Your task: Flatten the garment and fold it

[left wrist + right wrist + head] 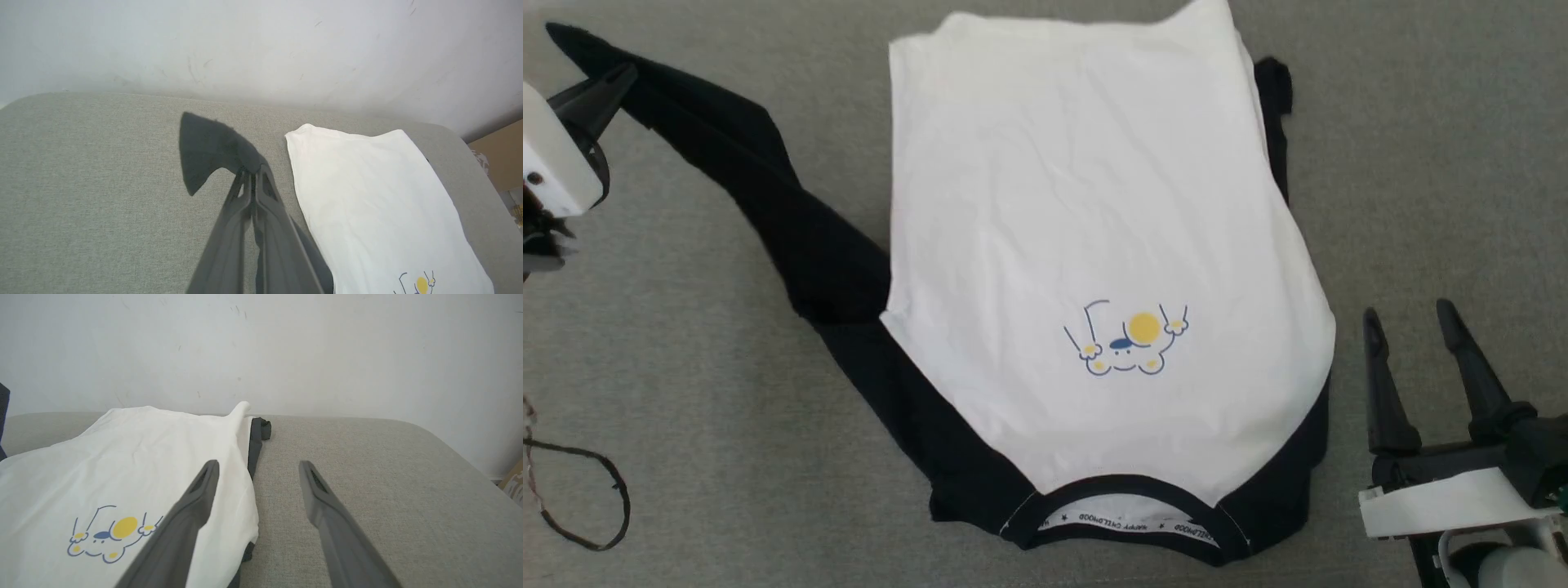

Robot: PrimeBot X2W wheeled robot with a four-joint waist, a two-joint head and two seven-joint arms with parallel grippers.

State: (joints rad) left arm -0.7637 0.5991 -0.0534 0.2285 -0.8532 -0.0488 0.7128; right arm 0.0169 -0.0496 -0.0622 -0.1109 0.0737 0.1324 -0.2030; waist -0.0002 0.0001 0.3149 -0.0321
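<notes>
Grey woven upholstery (1421, 163) carries everything. At its far left lies a loop of thin dark cord (596, 498). Above that, the left gripper (625, 77) has its fingers pressed together on the tip of the long black sleeve (768, 188), which is pulled out in a diagonal away from the body.

The garment (1094, 204) lies in the middle with its white front up and its collar nearest the robot. Its chest print (1127, 343) is a small blue-outlined cartoon with yellow spots. The white neck band (1131, 523) carries tiny upside-down lettering that seems to read "HAPPY CHILDHOOD" between stars. Along the right edge a narrow strip of the other black sleeve (1278, 90) peeps from beneath the white cloth.

Just beside that edge, the right gripper (1409, 314) has its fingers spread wide, holding nothing.
</notes>
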